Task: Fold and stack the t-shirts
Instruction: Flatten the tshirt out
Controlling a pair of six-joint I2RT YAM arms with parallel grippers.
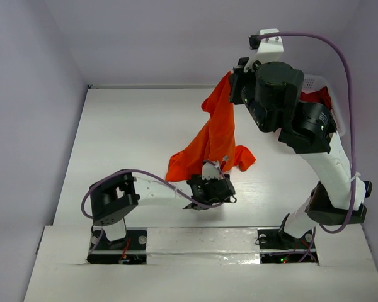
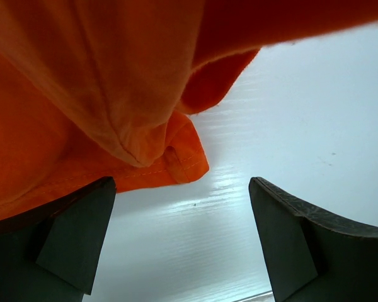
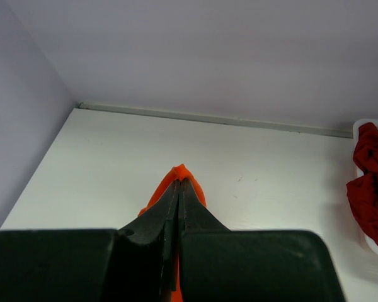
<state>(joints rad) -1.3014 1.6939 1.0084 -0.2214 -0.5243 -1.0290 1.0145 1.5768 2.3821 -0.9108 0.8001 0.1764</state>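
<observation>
Item 1, nearest you: left gripper [image 1: 211,171], low over the white table [image 1: 126,138] just ahead of the arm bases. Its jaws stand wide apart with nothing between them. In your left wrist view a stitched corner of the orange t-shirt [image 2: 82,94] hangs just above the gap, close to one finger [image 2: 75,233]. Whether it touches, you cannot tell.

Item 2: the orange t-shirt itself, mid-table, strung up from one high point and draping down in loose folds. Its lower edge bunches beside the left gripper, and one flap pokes out to the right. You cannot tell whether the lowest fold rests on the table.

Item 3: right gripper [image 1: 230,78], raised high over the far half of the table, jaws pinched together on the top of the orange t-shirt — a small tip of cloth shows past the closed fingertips in your right wrist view.

Item 4, farthest: dark red t-shirts [image 3: 372,189], heaped in the white basket [image 3: 363,123] at the table's far right edge — well apart from the orange one.
</observation>
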